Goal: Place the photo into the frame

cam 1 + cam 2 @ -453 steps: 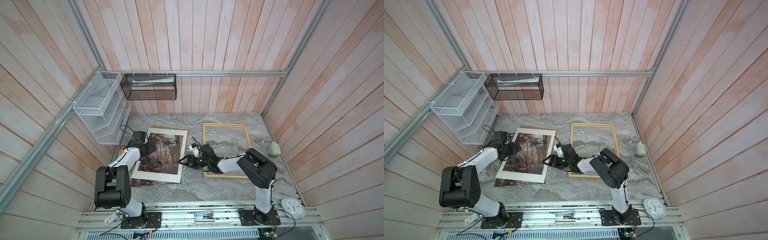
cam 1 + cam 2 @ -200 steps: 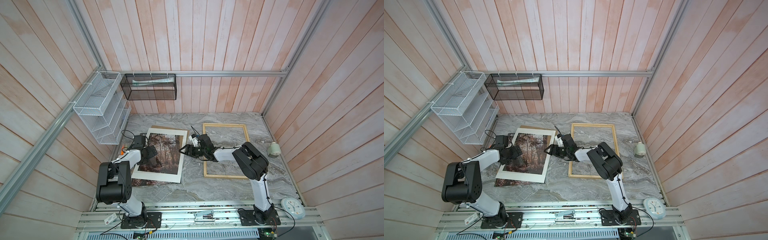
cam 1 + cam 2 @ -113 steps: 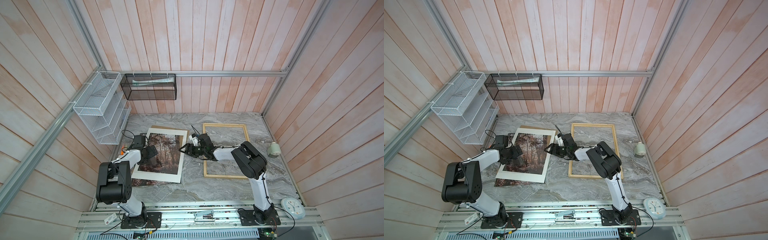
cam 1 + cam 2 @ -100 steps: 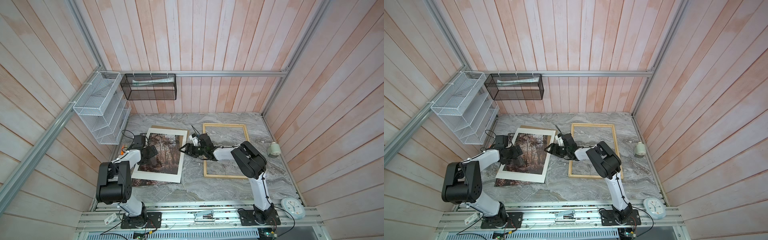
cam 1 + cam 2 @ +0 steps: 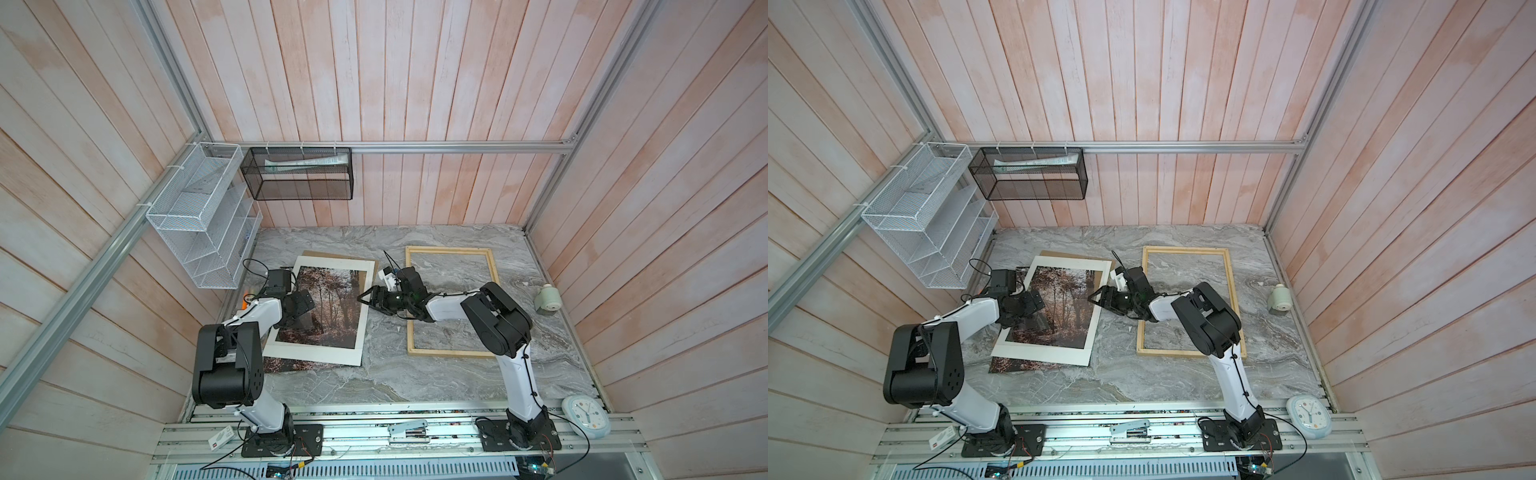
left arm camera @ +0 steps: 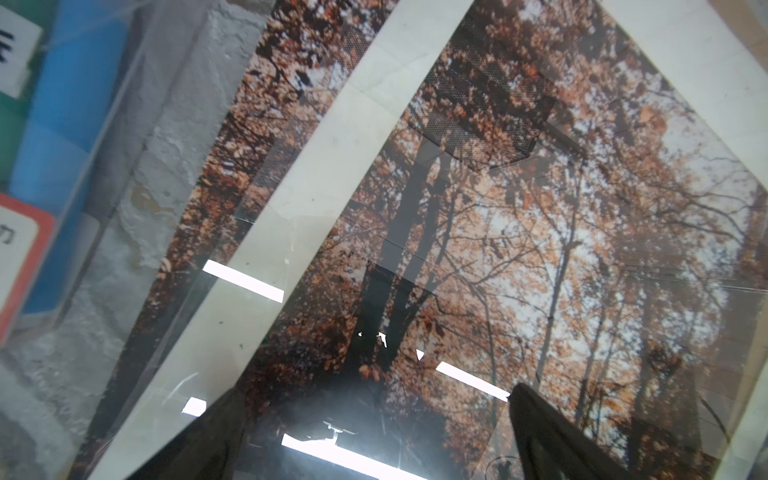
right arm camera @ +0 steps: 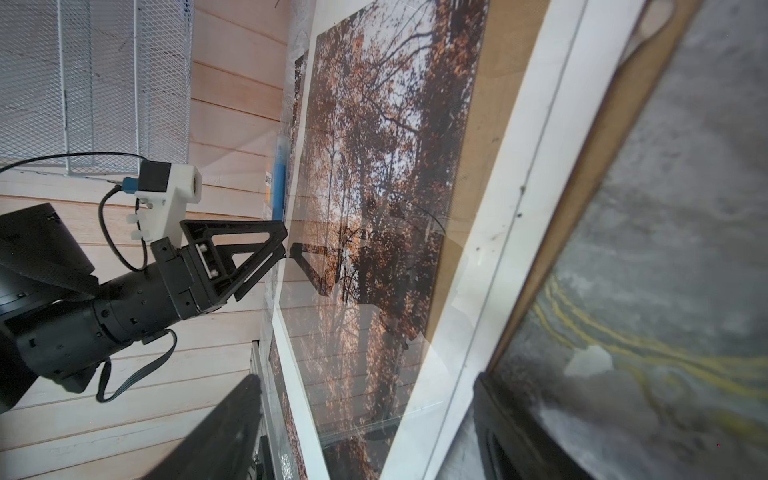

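Observation:
The photo, an autumn forest print, lies flat on the left of the marble table under a white mat; a strip of it sticks out past the mat's near edge. The pale wood frame lies empty to its right. My left gripper is open, tips low over the print's left side, and it shows in the right wrist view. My right gripper is open, straddling the mat's right edge with nothing pinched.
A brown backing board peeks out behind the mat. A glossy clear sheet over the print reflects the ceiling lights. On the walls hang a white wire rack and a black mesh basket. A small pale-green object and a clock are at the right.
My right gripper slid along the mat's right edge toward the back wall, then held still. The left gripper shifted only slightly. The photo, mat and frame have not moved.

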`<state>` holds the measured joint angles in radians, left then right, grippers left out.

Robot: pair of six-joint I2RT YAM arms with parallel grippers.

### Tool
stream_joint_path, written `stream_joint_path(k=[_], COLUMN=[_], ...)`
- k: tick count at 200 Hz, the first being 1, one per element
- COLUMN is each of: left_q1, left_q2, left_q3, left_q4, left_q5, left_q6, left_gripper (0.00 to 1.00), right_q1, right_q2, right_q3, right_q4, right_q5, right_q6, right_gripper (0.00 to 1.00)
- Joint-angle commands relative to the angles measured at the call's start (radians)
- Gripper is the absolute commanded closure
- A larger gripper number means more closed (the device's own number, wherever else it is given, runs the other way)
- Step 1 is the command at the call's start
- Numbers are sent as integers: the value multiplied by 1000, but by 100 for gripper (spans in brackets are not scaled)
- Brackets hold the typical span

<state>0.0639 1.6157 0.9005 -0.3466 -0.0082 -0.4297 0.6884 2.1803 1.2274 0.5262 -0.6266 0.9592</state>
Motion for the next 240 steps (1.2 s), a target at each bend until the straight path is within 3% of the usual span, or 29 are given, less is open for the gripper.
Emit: stream_joint_path(k=[1, 51, 93, 240], left_q1=[4, 7, 8, 10], left_q2=[19, 83, 160, 238], left_q3=[78, 145, 183, 194], left_q4=[-26, 16, 41, 32], left_q5=[-76, -108, -198, -179], left_q6=[32, 71, 77, 79], left_gripper=[0, 0, 0, 0], right_q1=[-3, -2, 0, 5], right_q2=[3, 2, 7, 33], right_q3=[-2, -17, -40, -5], right_q4=[37, 66, 137, 59], right_q5=[4, 20, 26, 52], right_q6=[22, 64, 128, 128], right_gripper=[19, 20, 20, 19])
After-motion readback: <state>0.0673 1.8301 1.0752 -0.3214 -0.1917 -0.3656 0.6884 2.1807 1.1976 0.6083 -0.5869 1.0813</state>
